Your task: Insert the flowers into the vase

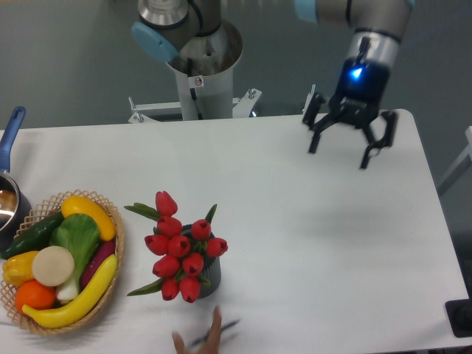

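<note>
- Overhead, a fixed camera looks down on a white table (310, 243) with a robot arm mounted at its far edge.
- At the upper right, the gripper (345, 144) hangs above the table's far right part, fingers slanting forward and spread wide apart, holding nothing. A blue light glows on the wrist just above it.
- Left of centre and near the front, the flowers (179, 247) stand in the vase (209, 279): a bunch of red tulip buds with green leaves sticking out to the left and upward. The buds spill over the vase's mouth and hide most of it; only a strip of its dark grey side shows at the lower right of the bunch.
- The gripper is well apart from the flowers and the vase.
- At the far left sits a woven basket (110, 289) filled with toy vegetables in yellow, green, orange, white and purple.
- Beyond the basket, at the left edge, part of a metal pot (9, 203) with a blue handle is visible.
- At the bottom edge, in front of the vase, the tips of a person's hand (206, 341) reach into view, blurred; what it carries, if anything, cannot be made out.
</note>
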Controlling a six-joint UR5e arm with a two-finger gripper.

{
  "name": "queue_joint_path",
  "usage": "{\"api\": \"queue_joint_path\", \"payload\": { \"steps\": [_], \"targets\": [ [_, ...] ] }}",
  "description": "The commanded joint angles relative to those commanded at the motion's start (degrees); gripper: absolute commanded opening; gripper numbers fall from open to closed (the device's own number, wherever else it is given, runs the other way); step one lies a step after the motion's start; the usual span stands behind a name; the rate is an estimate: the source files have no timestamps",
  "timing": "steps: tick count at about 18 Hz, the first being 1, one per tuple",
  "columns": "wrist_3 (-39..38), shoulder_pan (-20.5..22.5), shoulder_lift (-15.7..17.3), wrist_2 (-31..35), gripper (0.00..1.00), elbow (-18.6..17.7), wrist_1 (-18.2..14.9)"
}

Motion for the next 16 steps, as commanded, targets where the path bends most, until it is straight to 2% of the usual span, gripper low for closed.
{"api": "queue_joint_path", "payload": {
  "steps": [2,4,7,11,14,16],
  "targets": [
    [2.6,0.0,0.6,4.2,1.0,1.2,-2.9],
    [9.4,0.2,1.2,7.6,1.0,2.4,-6.8],
    [15.5,1.1,1.6,11.1,1.0,4.3,-12.2],
    [24.8,1.8,1.9,17.9,1.0,6.3,-17.6],
    [31.1,2.1,1.9,25.4,1.0,9.0,-22.8],
    [34.5,2.0,2.0,30.1,1.0,9.6,-24.2]
  ]
}}
